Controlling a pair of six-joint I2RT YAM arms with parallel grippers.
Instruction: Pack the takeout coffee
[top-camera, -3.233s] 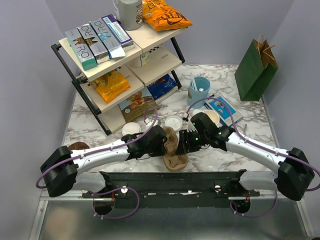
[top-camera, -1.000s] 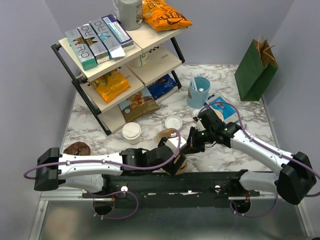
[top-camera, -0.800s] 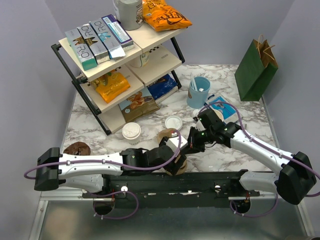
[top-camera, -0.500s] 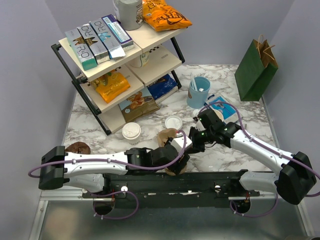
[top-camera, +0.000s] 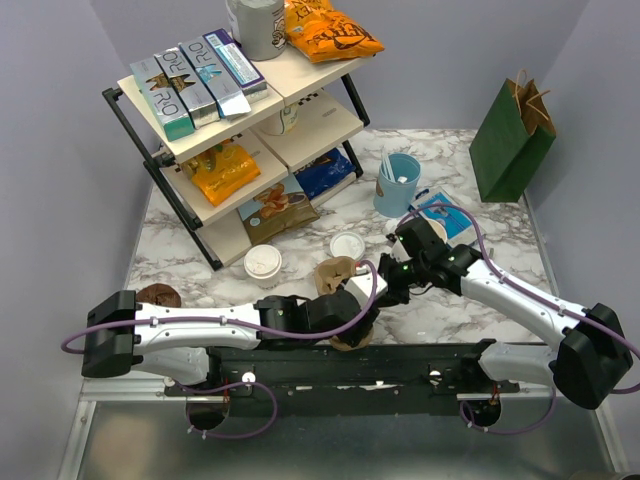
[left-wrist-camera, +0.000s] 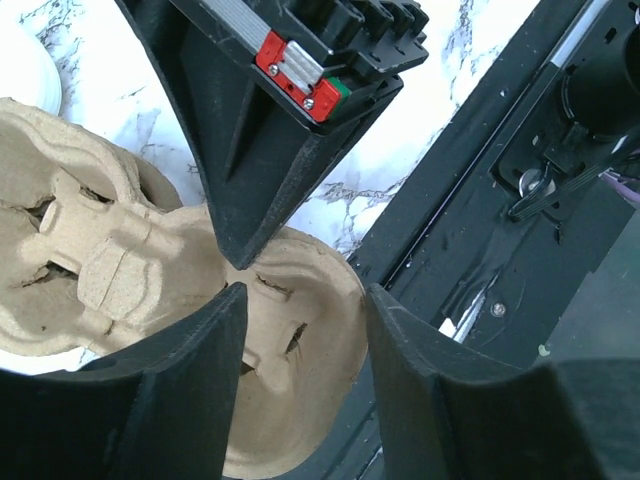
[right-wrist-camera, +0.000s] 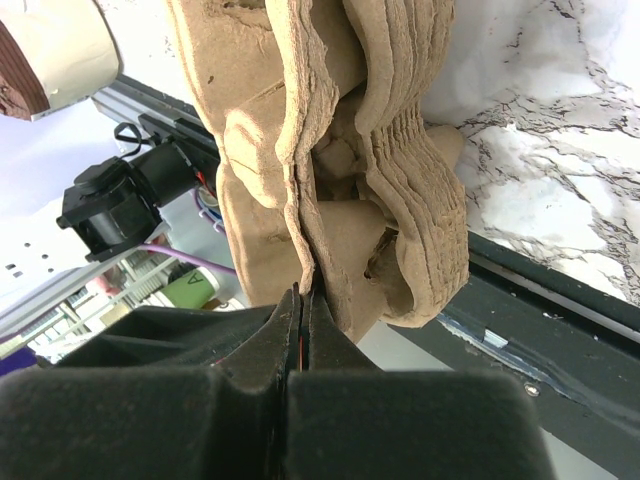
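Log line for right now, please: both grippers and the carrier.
right gripper: shut on cup carrier edge | left gripper: open, jaws astride carrier's near pocket | lidded cup beside carrier: not held

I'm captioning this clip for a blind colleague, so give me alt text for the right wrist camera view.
The right pincer is shut on a thin edge of a brown cardboard cup carrier, which fills the middle of the view. White marble table shows on the right, with a black rail below it.
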